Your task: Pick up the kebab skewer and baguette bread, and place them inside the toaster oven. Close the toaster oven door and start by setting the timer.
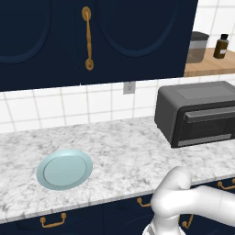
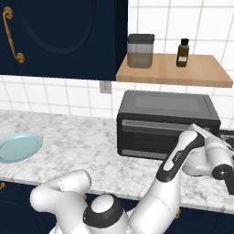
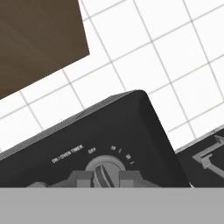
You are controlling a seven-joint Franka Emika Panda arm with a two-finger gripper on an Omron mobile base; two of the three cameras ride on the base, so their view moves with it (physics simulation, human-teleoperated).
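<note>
White wall tiles point(image 1: 69, 108) back a kitchen of navy cabinets point(image 1: 119, 36) with brass handles, and a speckled grey marble tabletop point(image 1: 128, 147) runs beneath them. On a wooden shelf point(image 2: 173, 73) to the right of the cabinets stand a lidded grey canister point(image 2: 140, 51) and a small brown bottle point(image 2: 183, 53). An outlet point(image 2: 106, 87) sits in the tiles under the cabinets.

On the tabletop, against the wall below the shelf, stands the toaster oven point(image 2: 164, 121), dark grey and boxy. The toaster oven door point(image 1: 206, 126) is up against the front, its bar handle across the top edge. Well apart from it, toward the left, a light blue plate point(image 1: 64, 169) lies bare near the tabletop's front edge.

The white arm bends up from the base and reaches to the oven's right end. In the hand view the hand point(image 3: 106, 178) is at the timer knob point(image 3: 105, 167), below the printed "ON / OVEN TIMER" scale; the two fingertips point(image 3: 81, 179) sit drawn in on either side of the knob's ridge, clamped on it.
</note>
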